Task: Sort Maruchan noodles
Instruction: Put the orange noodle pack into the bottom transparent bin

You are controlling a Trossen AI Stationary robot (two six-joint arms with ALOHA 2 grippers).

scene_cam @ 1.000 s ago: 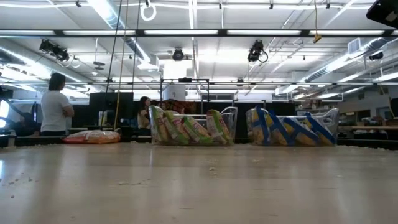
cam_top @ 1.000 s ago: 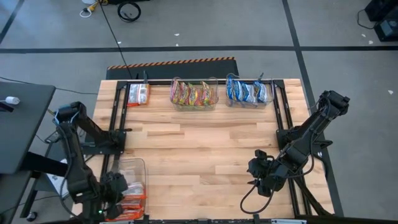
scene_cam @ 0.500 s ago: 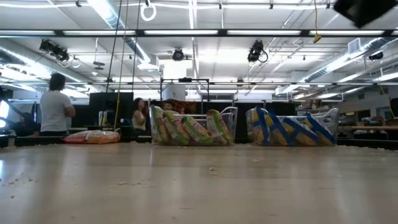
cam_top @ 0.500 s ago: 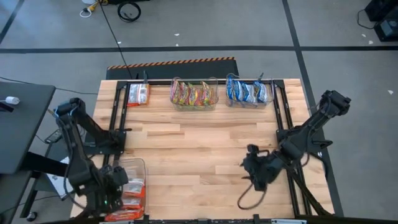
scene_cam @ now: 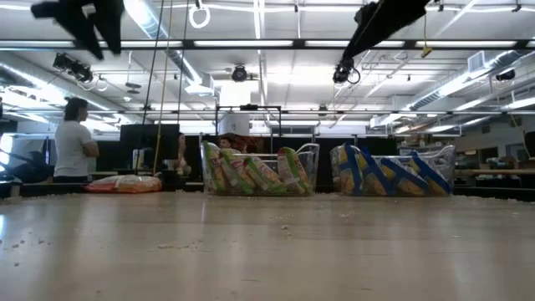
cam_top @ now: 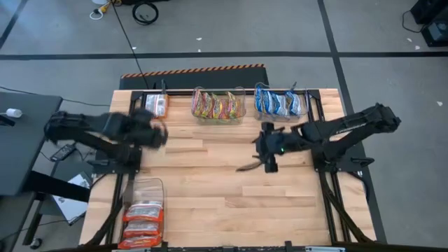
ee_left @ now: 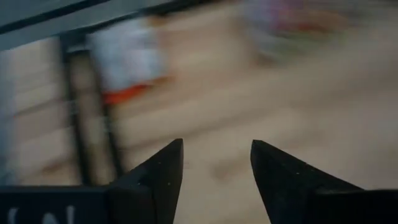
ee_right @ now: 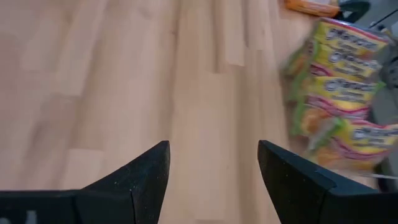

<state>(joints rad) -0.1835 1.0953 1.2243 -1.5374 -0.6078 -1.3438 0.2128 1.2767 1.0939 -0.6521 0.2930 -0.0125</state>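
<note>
The Maruchan noodles are sorted by colour. Yellow-green packets [cam_top: 218,106] stand in a clear tub at the far middle, and blue-and-white ones [cam_top: 278,103] in a tub to its right. Red-orange ones [cam_top: 143,215] lie in a tub at the near left. One red-orange-and-white packet [cam_top: 155,106] lies flat on the table at the far left. My left gripper [cam_top: 161,135] hovers open just near of that packet, blurred, with nothing between its fingers [ee_left: 163,171]. My right gripper [cam_top: 264,148] hangs open above the table, near of the blue tub, also holding nothing.
Black rails [cam_top: 129,150] run along the table's left and right sides. Bare wood [cam_top: 210,175] spans the middle. A cable [cam_top: 248,166] dangles under my right gripper. In the low view people [scene_cam: 73,142] stand in the room beyond the far edge.
My left gripper has risen from the near-left tub and swung fast toward the far edge, ending beside the loose red-orange packet. The tub's packets stay where they were. My right gripper has gone up and from the near right toward the far edge and the table's middle.
</note>
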